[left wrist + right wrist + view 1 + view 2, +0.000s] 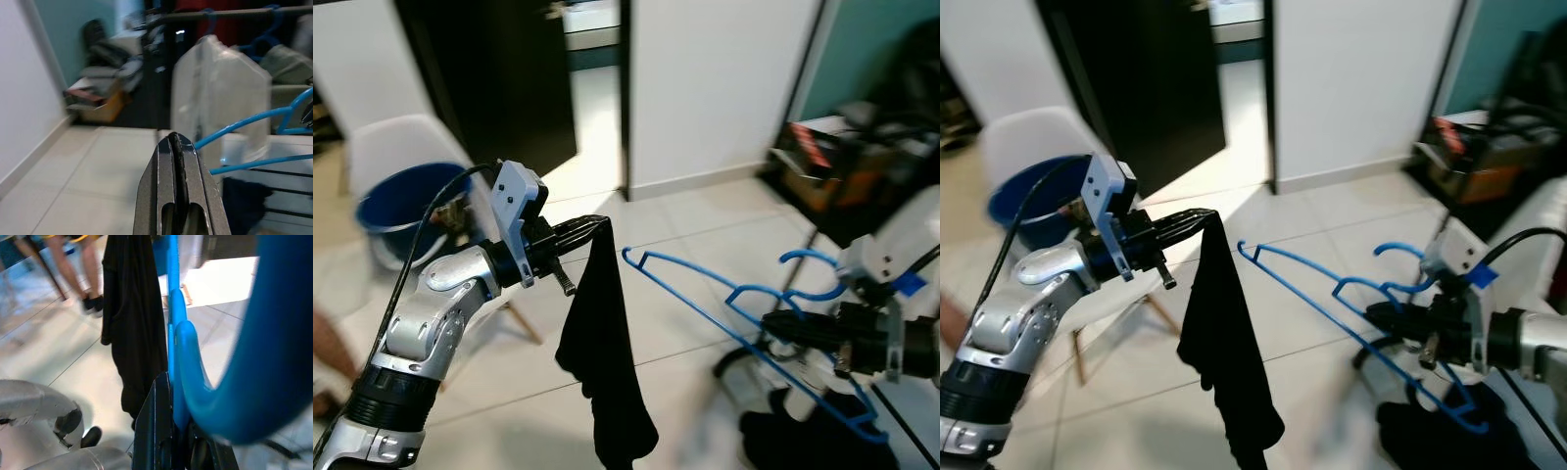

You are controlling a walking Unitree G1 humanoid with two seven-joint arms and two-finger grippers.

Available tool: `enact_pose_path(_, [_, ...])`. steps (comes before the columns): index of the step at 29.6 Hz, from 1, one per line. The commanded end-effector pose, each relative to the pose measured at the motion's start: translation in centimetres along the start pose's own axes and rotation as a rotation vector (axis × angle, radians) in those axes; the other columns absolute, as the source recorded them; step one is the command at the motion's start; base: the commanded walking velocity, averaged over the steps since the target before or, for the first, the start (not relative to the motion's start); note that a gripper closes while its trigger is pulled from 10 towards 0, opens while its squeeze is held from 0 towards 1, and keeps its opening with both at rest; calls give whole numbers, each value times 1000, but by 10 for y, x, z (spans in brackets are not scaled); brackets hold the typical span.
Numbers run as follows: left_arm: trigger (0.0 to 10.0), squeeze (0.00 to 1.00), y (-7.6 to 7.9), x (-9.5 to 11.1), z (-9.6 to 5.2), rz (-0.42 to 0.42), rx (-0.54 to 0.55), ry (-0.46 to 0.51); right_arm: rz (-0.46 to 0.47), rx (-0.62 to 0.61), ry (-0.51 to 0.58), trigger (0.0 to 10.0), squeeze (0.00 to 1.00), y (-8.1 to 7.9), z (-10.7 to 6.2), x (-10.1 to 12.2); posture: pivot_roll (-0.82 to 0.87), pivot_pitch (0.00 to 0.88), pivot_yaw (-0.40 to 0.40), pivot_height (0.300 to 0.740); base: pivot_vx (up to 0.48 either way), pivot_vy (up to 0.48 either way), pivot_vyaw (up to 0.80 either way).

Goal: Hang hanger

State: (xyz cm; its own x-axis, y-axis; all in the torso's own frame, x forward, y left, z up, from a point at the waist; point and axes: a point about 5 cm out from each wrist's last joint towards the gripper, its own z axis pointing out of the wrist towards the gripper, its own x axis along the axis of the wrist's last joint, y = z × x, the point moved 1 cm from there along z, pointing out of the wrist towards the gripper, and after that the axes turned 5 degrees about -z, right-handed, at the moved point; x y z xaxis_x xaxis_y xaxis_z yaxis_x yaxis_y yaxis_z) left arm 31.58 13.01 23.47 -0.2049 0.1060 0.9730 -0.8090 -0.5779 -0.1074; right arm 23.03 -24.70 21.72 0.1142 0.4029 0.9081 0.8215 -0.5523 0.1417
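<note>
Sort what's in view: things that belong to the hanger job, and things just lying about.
Job:
- blue hanger, held by the right end effector
- black garment, pinched in the left end effector
- clothes rail

Lying about:
- blue bucket
- white chair
- dark clothes on the floor

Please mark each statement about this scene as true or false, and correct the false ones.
1. The left gripper holds a black garment that hangs down freely. True.
2. The right gripper holds a red hanger. False: the hanger is blue.
3. The garment is already draped over the hanger. False: the two are apart, the hanger's end beside the cloth.
4. A blue bucket stands behind the left arm. True.
5. The floor is carpeted. False: it is pale tile.
</note>
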Motion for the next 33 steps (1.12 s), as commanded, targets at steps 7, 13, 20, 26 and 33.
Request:
enact_pose_path(7, [10000,0,2,11,-1,61,-57,14,-11,89,70,10000,0,-12,-17,14,-141,0,51,740,0,0,0])
enact_pose_path(13, [10000,0,-8,22,-2,133,-43,5,-3,24,102,10000,0,-3,-36,19,-144,0,55,740,0,0,0])
enact_pose_path(20, [10000,0,-18,41,-1,197,-19,46,-12,21,155,10000,0,-5,-42,28,-142,0,56,740,0,0,0])
enact_pose_path(26, [10000,0,-19,84,4,318,-79,159,-59,144,227,10000,0,-21,-27,46,-133,0,51,740,0,0,0])
enact_pose_path(33, [10000,0,-16,92,2,359,-152,141,-87,160,180,10000,0,-24,-14,47,-128,0,47,740,0,0,0])
